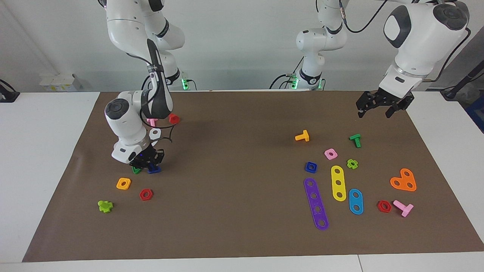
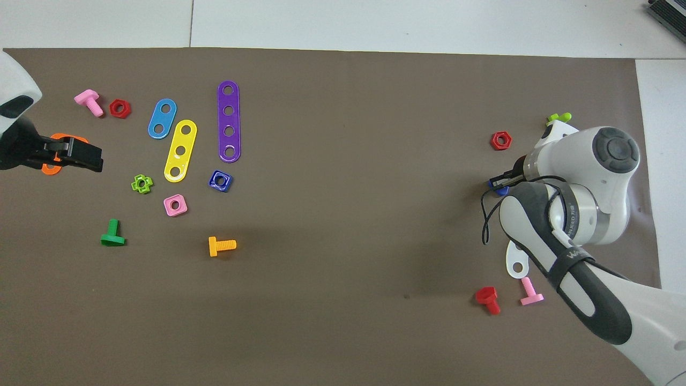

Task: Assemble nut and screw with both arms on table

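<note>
The dark-blue screw (image 1: 154, 170) lies on the brown mat (image 1: 234, 132) at the right arm's end, beside a green triangular nut (image 1: 136, 170). My right gripper (image 1: 148, 164) is down at the mat, right at the screw, which peeks out in the overhead view (image 2: 500, 188). The dark-blue nut (image 1: 311, 167) lies toward the left arm's end, next to a purple strip (image 1: 316, 204); it also shows in the overhead view (image 2: 220, 180). My left gripper (image 1: 379, 108) is open and empty, raised over the mat, over an orange heart plate (image 2: 51, 169) in the overhead view.
Around the right gripper lie an orange square nut (image 1: 123, 183), a red hex nut (image 1: 146, 194) and a white plate (image 1: 155, 133). Near the dark-blue nut lie a pink square nut (image 1: 331, 153), an orange bolt (image 1: 302, 136) and a yellow strip (image 1: 338, 183).
</note>
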You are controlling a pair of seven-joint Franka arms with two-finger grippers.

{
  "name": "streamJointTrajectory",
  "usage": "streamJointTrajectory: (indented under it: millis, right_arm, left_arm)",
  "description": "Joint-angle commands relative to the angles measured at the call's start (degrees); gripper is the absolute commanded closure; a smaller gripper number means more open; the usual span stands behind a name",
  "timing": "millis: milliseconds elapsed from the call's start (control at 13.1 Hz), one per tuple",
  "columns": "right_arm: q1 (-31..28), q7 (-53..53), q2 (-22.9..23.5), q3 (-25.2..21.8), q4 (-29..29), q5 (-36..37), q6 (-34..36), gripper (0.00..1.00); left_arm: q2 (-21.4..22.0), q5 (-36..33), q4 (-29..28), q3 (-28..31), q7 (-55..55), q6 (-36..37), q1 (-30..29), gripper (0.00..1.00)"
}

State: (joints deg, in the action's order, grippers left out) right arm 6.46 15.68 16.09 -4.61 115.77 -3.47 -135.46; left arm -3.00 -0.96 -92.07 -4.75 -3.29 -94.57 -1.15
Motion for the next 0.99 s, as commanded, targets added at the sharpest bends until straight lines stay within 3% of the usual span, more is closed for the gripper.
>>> streamJointTrajectory:
  millis: [0, 381, 685, 914]
  right_arm:
    - [3.71, -9.83, -0.79, 0.48, -6.67, -1.02, 6.42, 1.00]
    - [21.19, -36.02, 2.27, 0.39, -13.71, 0.13, 6.45, 1.00]
    - [28.59, -46.50, 7.09, 0.30, -16.00, 0.39, 1.44, 1.00]
    - [30.81, -55.38, 12.03, 0.39, -18.20, 9.41, -1.28, 1.00]
  left_arm:
    - [3.27, 0.87, -5.48, 0.35, -1.37, -3.51, 0.54, 0.00]
    - [-1.64, 2.37, -5.31, 0.18, -1.37, -7.02, 2.82, 0.02]
    - [-5.60, 4.91, -5.49, -0.09, -3.55, -12.03, 3.35, 0.03]
    - [-6.66, 7.63, -8.47, -0.17, -7.16, -18.79, 5.01, 0.03]
